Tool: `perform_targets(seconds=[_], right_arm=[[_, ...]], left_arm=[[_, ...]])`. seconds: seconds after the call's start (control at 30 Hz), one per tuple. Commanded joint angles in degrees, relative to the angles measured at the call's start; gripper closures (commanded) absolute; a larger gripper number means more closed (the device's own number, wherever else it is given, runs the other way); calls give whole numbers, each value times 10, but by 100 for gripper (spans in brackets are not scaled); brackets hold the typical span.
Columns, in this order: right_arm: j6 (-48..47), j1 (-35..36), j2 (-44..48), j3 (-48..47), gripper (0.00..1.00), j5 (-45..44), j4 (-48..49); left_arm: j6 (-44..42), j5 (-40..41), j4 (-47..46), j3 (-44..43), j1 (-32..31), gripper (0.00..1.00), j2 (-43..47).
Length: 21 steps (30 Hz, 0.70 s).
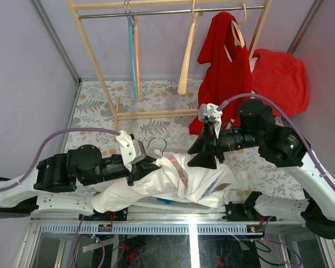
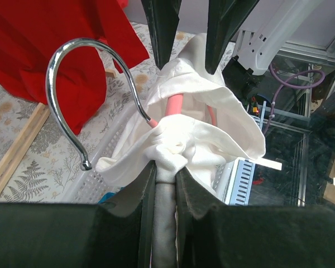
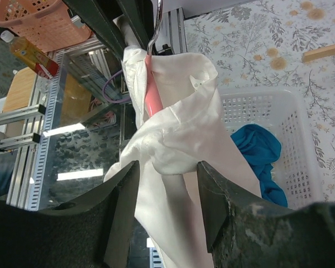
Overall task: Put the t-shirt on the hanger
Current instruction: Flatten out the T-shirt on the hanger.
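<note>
The left end effector [image 2: 166, 167] pinches the bunched t-shirt [image 1: 184, 181], which hangs between both arms. The hanger [image 2: 173, 106] inside it runs lengthwise toward the right end effector [image 3: 164, 173], whose fingers are spread astride the cloth.

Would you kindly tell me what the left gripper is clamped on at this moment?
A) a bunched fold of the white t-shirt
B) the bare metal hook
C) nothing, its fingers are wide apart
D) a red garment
A: in the left wrist view the left gripper is closed on a bunched knot of the t-shirt, close to the pink hanger.
</note>
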<state>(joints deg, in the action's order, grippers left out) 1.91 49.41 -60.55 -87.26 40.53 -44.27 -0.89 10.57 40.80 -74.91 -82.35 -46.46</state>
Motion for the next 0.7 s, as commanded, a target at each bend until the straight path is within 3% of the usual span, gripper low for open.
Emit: perform_targets(seconds=[0.0,0.37,0.57,0.67], right_arm=[[-2,3,-6,0,48,32,31],[5,3,-2,39,53,70,53],[13,3,3,49,72,86,66],[16,3,3,53,92,90,71]], left_arm=[[-3,-15,-45,-28,2,100,-1],[-13,-15,-55,-42,1,100,-15],[-15,-17,-64,-48,1,100,-30],[-17,-13,-67,-54,0,100,-39]])
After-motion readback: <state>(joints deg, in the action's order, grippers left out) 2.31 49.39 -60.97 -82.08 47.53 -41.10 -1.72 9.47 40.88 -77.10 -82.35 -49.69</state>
